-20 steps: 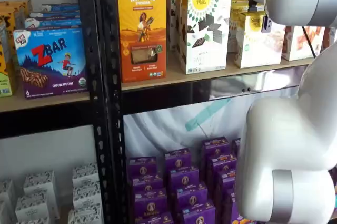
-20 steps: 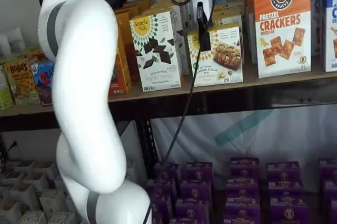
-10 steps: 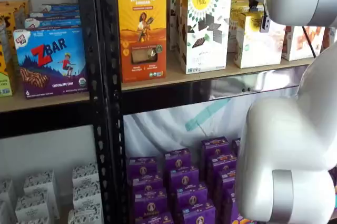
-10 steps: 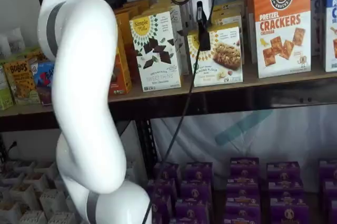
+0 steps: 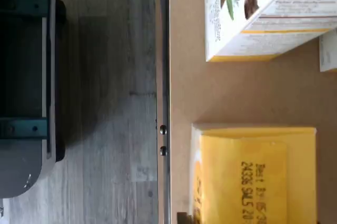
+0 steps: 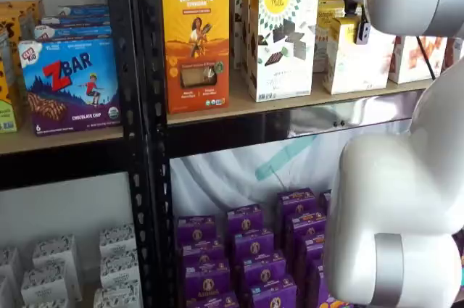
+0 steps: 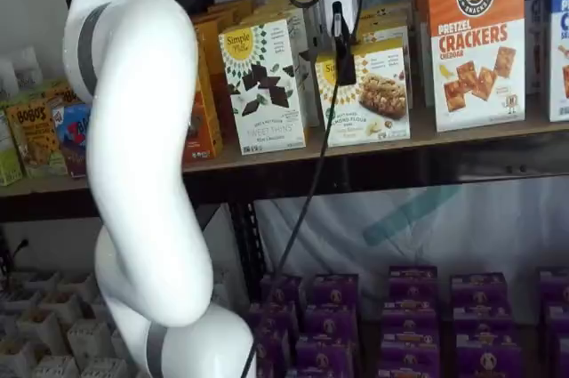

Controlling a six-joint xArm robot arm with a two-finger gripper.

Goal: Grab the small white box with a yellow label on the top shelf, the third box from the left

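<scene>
The small white box (image 6: 351,65) stands on the top shelf (image 6: 239,107), right of a taller white box with dark squares. In a shelf view it (image 7: 373,107) shows a cookie picture and a yellow top. My gripper (image 7: 342,71) hangs over it: one black finger lies against the box's front face near its top, and the other finger is hidden. In a shelf view only a dark finger tip (image 6: 361,32) shows at the box's upper right. The wrist view looks down on the box's yellow top (image 5: 258,176), printed with a date, on the tan board (image 5: 231,92).
The taller white box (image 7: 264,84) and an orange Revival box (image 6: 196,36) stand to the left, a pretzel cracker box (image 7: 476,40) to the right. My white arm (image 7: 142,173) fills the foreground. Purple boxes (image 6: 246,250) fill the shelf below. A cable (image 7: 307,200) hangs from the gripper.
The dark finger has shifted a little to the left against the box's top. The box's front face looks slightly more tilted and paler. The arm has hardly moved.
</scene>
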